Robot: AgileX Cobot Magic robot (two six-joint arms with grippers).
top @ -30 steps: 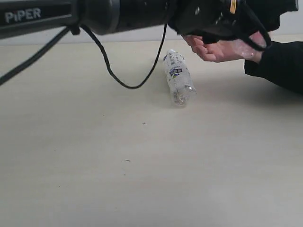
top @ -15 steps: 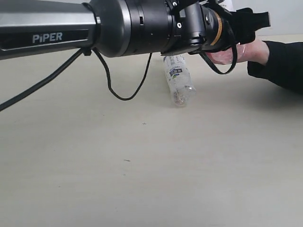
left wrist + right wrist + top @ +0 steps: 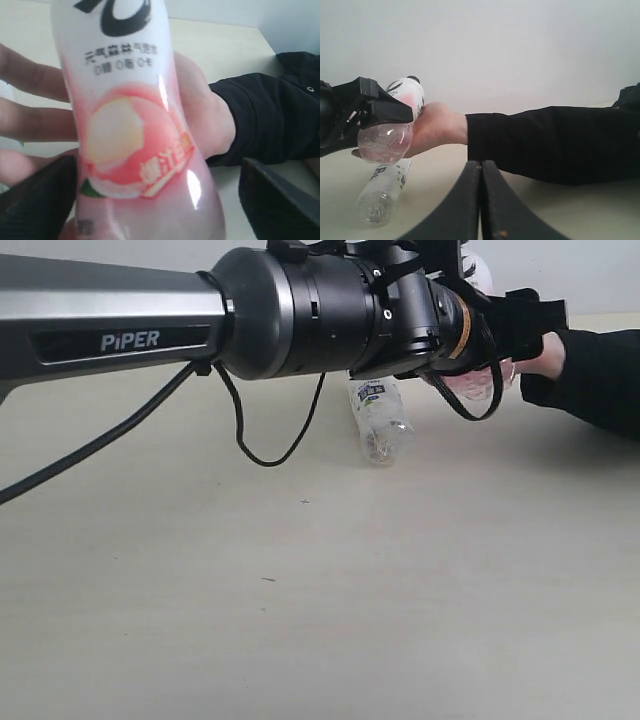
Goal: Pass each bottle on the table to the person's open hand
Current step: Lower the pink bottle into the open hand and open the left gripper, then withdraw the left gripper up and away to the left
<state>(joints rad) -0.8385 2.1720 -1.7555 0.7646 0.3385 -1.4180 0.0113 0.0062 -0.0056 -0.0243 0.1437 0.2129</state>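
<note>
A pink bottle point(image 3: 130, 130) with a white-and-peach label lies against the palm of the person's open hand point(image 3: 205, 115), whose fingers reach round behind it. My left gripper point(image 3: 150, 175) straddles its lower end with the jaws open. One finger point(image 3: 35, 200) sits close beside the bottle and the other point(image 3: 280, 200) stands clear of it. In the exterior view that gripper point(image 3: 500, 335) and pink bottle point(image 3: 478, 388) are at the hand point(image 3: 545, 355). A second clear bottle point(image 3: 380, 425) with a white label lies on the table point(image 3: 300, 590). My right gripper point(image 3: 481, 200) is shut and empty.
The person's black sleeve point(image 3: 595, 380) is held above the table at the right edge. The left arm's black body point(image 3: 300, 310) and its hanging cable point(image 3: 265, 455) span the upper part of the exterior view, above the lying bottle.
The left arm has brought the pink bottle down into the person's hand, and its jaws have widened off the bottle. The lying bottle and the right gripper have not moved.
</note>
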